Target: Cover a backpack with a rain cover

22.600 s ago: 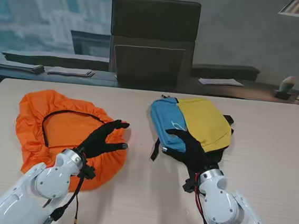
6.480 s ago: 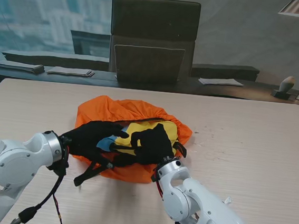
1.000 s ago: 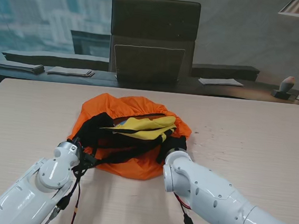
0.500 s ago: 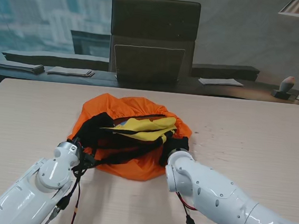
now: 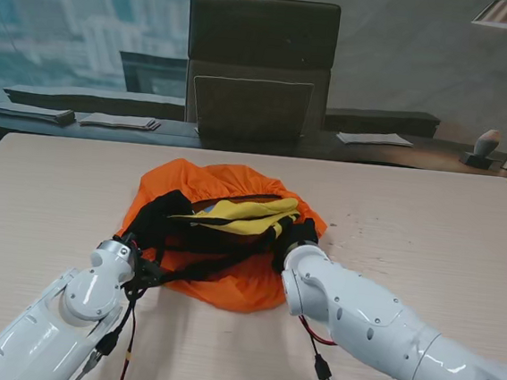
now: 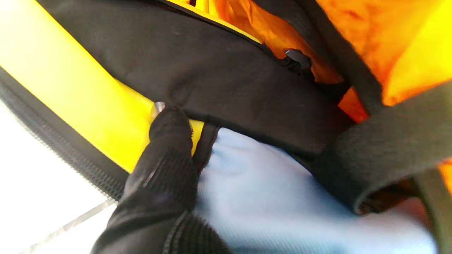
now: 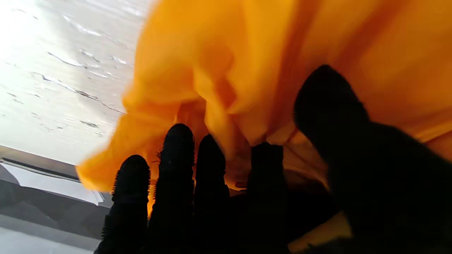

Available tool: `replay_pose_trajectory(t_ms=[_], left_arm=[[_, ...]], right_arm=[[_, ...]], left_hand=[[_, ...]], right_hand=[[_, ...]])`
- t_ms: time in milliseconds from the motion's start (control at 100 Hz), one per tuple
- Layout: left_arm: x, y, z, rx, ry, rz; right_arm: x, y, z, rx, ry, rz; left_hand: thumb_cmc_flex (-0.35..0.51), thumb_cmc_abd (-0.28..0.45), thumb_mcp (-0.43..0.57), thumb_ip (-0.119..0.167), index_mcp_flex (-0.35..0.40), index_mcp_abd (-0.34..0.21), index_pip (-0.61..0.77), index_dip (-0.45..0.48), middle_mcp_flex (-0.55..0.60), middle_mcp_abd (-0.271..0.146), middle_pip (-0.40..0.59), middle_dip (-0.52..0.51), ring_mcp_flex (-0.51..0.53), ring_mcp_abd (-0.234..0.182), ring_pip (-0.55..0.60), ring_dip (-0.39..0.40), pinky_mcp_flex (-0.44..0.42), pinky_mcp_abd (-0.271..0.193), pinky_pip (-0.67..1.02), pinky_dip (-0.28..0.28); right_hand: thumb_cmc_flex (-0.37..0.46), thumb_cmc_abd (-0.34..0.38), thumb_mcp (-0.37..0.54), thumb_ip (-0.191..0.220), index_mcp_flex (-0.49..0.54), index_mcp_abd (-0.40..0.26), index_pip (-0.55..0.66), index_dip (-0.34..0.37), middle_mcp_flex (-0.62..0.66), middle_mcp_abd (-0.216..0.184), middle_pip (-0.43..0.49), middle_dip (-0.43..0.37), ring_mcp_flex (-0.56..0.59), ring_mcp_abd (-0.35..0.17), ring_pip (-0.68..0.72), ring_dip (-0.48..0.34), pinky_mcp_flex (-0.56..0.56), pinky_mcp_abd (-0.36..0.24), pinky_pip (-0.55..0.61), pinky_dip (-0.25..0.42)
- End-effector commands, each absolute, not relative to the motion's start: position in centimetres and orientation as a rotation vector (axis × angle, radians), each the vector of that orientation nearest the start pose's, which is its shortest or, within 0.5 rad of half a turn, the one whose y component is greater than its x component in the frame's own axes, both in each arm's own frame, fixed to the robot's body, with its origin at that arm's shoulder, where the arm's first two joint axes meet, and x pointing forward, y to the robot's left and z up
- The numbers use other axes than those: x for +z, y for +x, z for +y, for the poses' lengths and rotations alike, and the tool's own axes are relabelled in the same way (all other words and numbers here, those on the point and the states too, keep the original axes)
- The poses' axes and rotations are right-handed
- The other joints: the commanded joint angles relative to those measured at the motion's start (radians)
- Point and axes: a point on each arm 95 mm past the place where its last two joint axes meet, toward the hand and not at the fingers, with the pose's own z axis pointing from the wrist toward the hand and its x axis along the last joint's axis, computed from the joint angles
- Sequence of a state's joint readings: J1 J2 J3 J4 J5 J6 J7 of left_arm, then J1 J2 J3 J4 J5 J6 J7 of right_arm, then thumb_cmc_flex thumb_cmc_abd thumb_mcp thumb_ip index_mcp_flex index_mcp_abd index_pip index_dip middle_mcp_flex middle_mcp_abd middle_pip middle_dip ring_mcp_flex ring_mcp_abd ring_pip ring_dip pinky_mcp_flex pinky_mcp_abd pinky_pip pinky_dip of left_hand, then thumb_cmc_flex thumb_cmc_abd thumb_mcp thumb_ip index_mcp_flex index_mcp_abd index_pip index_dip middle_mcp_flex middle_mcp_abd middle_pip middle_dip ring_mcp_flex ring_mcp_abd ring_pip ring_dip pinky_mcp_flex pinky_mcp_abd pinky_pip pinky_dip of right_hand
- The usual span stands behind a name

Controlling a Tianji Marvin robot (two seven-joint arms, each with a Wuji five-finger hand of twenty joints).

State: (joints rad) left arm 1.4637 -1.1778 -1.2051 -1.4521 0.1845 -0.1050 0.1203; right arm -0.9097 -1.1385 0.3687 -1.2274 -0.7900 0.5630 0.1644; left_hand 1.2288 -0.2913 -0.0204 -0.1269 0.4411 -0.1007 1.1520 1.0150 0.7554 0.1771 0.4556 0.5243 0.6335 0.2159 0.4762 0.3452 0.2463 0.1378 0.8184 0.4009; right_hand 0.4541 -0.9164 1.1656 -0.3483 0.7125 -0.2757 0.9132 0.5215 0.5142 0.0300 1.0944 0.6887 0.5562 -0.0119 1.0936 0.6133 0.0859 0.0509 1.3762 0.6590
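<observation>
I see an orange rain cover (image 5: 209,186) around a yellow backpack (image 5: 237,215) with black straps (image 5: 195,238) and a pale blue panel (image 6: 268,183). The fingers (image 7: 176,158) are gloved in black, my arms (image 5: 375,327) white, and the desk (image 5: 439,226) pale woodgrain.

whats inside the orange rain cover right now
The yellow and blue backpack lies in the orange fabric rain cover, its yellow panel and black straps showing. Both black-gloved hands, left hand and right hand, reach into it; the backpack's underside is hidden.
</observation>
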Motion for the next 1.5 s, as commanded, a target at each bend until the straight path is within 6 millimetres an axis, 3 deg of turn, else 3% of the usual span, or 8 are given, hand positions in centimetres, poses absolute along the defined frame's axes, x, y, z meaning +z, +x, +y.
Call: replay_pose_trajectory(t_ms=[0,100,270,510,690,920,1210,1490], left_arm=[[-32.3,43.5,-0.5,-2.062,-1.875,0.85],[-32.4,43.5,-0.4,-2.055,-1.874,0.856],[-32.7,43.6,-0.4,-2.028,-1.834,0.917],[-33.0,43.7,-0.4,-1.953,-1.731,1.071],[-32.6,43.3,-0.2,-1.854,-1.651,1.285],[-29.7,41.6,0.5,-1.687,-1.548,1.68],[-28.0,40.5,-5.2,-2.025,-1.545,1.556],[-29.8,41.3,-6.8,-1.709,-1.393,1.783]], right_arm=[[-38.2,46.2,8.9,0.89,1.235,1.803],[-37.9,46.2,8.4,0.936,1.211,1.853],[-37.2,46.3,7.2,1.048,1.108,1.925],[-37.0,46.0,6.8,1.188,1.182,1.898],[-37.1,45.9,7.1,1.227,1.168,1.891],[-36.3,45.6,7.9,1.264,1.204,1.869],[-35.5,45.4,9.0,1.285,1.214,1.859],[-35.0,44.8,9.6,1.316,1.229,1.854]], left_hand=[[0.061,0.119,0.019,0.055,0.033,-0.025,0.037,0.033,0.049,-0.046,0.047,0.026,0.023,0.027,-0.004,-0.017,0.025,-0.023,0.056,0.023],[0.062,0.119,0.019,0.056,0.033,-0.025,0.037,0.033,0.048,-0.044,0.046,0.026,0.02,0.027,-0.004,-0.016,0.019,-0.024,0.057,0.024],[0.056,0.121,0.017,0.058,0.032,-0.029,0.031,0.029,0.041,-0.057,0.046,0.028,0.005,0.014,-0.005,-0.016,-0.002,-0.043,0.059,0.026],[0.015,0.104,0.022,0.077,0.052,-0.077,-0.028,-0.014,0.016,-0.083,0.042,0.026,-0.033,-0.001,-0.004,-0.012,-0.057,-0.063,0.077,0.041],[-0.567,-0.195,0.688,0.028,-0.175,-0.001,-0.278,-0.336,-0.271,-0.121,0.012,-0.101,-0.183,-0.047,-0.03,-0.008,-0.129,-0.063,0.054,0.038],[-0.74,-0.385,0.574,-0.016,-0.285,0.148,-1.048,-0.914,-0.647,-0.08,-0.45,-0.306,-0.583,-0.115,-0.412,-0.133,-0.277,-0.092,-0.466,-0.216],[-0.803,-0.322,0.486,-0.02,-0.285,0.246,-0.981,-0.875,-0.657,-0.004,-0.457,-0.31,-0.612,-0.061,-0.461,-0.086,-0.299,0.013,-0.618,-0.235],[-0.691,-0.288,0.38,0.027,-0.283,0.242,-0.823,-0.793,-0.624,-0.054,-0.345,-0.111,-0.563,-0.068,-0.326,0.04,-0.295,0.106,-0.704,-0.144]], right_hand=[[0.068,-0.041,0.061,-0.016,0.231,-0.035,0.214,0.056,-0.021,-0.061,-0.059,-0.052,-0.042,-0.02,-0.031,-0.003,-0.032,-0.02,-0.005,0.011],[0.079,-0.049,0.085,-0.016,0.281,-0.054,0.187,0.087,0.108,-0.137,-0.228,-0.237,-0.062,-0.045,-0.104,-0.035,-0.066,-0.022,-0.024,-0.011],[0.088,-0.043,0.12,-0.012,0.296,-0.128,0.151,0.183,0.539,-0.032,-0.344,-0.345,0.108,-0.041,-0.175,-0.083,-0.029,0.007,-0.024,-0.046],[0.125,0.107,0.074,0.046,0.231,-0.1,0.149,0.29,0.7,0.076,-0.12,-0.136,0.3,0.005,-0.135,-0.107,-0.004,0.071,-0.069,-0.143],[0.127,0.102,0.089,0.048,0.232,-0.078,0.153,0.284,0.707,0.095,-0.093,-0.099,0.309,0.001,-0.102,-0.095,0.007,0.082,-0.073,-0.161],[0.125,0.078,0.098,0.042,0.246,-0.064,0.153,0.27,0.723,0.098,-0.1,-0.095,0.323,0.006,-0.091,-0.094,0.024,0.087,-0.069,-0.169],[0.125,0.052,0.121,0.032,0.258,-0.04,0.157,0.255,0.741,0.113,-0.107,-0.082,0.341,0.019,-0.075,-0.088,0.046,0.096,-0.061,-0.173],[0.122,0.087,0.103,0.036,0.236,-0.033,0.159,0.26,0.726,0.104,-0.107,-0.066,0.338,0.017,-0.071,-0.086,0.069,0.086,-0.054,-0.174]])
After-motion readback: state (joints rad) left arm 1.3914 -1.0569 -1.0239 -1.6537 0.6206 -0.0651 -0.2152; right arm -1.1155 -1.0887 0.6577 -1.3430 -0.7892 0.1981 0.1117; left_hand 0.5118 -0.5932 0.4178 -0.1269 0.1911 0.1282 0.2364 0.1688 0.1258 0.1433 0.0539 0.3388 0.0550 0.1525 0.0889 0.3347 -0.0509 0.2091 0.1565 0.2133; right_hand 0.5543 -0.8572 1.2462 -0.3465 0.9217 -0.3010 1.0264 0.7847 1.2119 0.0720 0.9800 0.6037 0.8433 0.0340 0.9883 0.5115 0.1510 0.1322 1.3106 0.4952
